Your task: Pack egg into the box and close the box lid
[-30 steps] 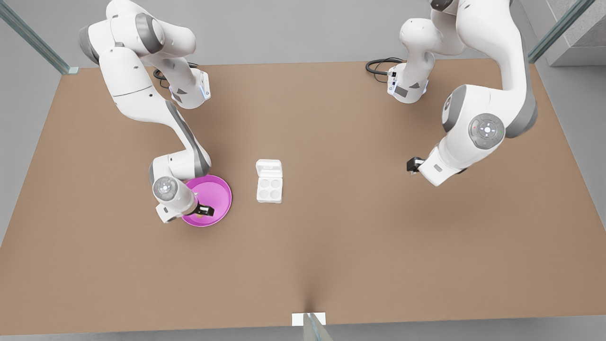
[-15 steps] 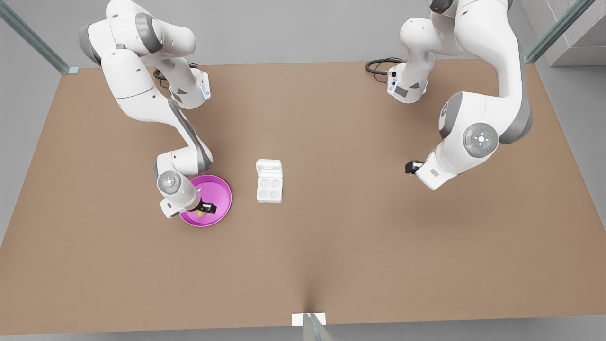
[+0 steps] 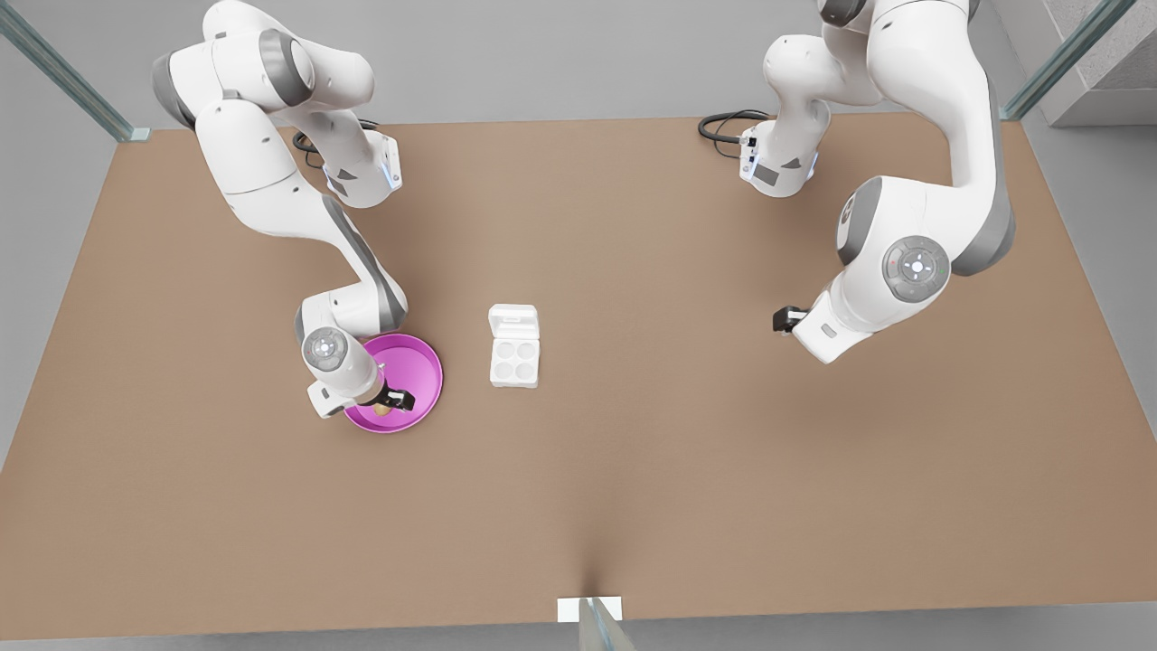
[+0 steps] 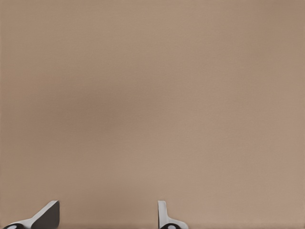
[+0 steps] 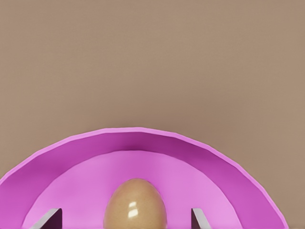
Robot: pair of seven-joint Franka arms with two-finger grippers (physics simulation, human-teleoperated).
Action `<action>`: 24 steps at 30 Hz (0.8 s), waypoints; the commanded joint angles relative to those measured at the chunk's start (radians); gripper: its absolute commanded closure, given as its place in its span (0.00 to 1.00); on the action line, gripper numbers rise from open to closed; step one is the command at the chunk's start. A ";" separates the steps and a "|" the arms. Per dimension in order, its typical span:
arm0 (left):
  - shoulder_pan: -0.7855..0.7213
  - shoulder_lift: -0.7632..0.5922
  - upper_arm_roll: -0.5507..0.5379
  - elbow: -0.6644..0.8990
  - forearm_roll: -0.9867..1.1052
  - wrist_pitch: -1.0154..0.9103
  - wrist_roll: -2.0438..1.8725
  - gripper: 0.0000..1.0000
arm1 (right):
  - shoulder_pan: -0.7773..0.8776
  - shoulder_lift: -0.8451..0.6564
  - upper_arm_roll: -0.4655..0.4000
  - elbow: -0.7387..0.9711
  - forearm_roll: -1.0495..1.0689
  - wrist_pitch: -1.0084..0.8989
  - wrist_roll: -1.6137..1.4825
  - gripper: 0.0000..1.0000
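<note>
The tan egg (image 5: 135,205) lies on the round pink plate (image 5: 143,152). My right gripper (image 5: 126,211) is down at the plate, open, with one finger on each side of the egg and a gap on both sides. In the front view this gripper (image 3: 391,400) is over the plate's near part (image 3: 420,366), with the egg (image 3: 382,410) just by it. The white box (image 3: 514,361) sits in mid-table with four empty cups, and its lid (image 3: 513,321) lies open flat behind it. My left gripper (image 3: 783,318) waits open above bare table at the front view's right, fingers (image 4: 47,215) apart.
Brown table (image 3: 633,470) all around. Black cables (image 3: 723,122) lie by the arm base at the back. Glass posts stand at the table's corners and at its front edge (image 3: 592,619).
The arm over the plate has shifted slightly, and the egg still shows beside its gripper. The other arm came forward a little, then held still.
</note>
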 commanded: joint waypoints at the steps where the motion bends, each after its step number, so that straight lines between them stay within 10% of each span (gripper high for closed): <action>1: 0.001 0.000 0.000 0.002 0.001 -0.002 -0.003 0.00 | -0.001 0.007 0.000 0.000 -0.003 0.004 0.004 0.00; 15: 0.009 -0.010 -0.026 0.028 -0.001 -0.054 -0.032 0.00 | -0.001 0.001 0.000 -0.006 -0.009 0.000 0.005 0.44; 24: 0.041 -0.020 -0.046 0.167 -0.027 -0.310 -0.023 0.00 | 0.001 -0.051 0.012 -0.004 -0.006 -0.068 0.008 0.51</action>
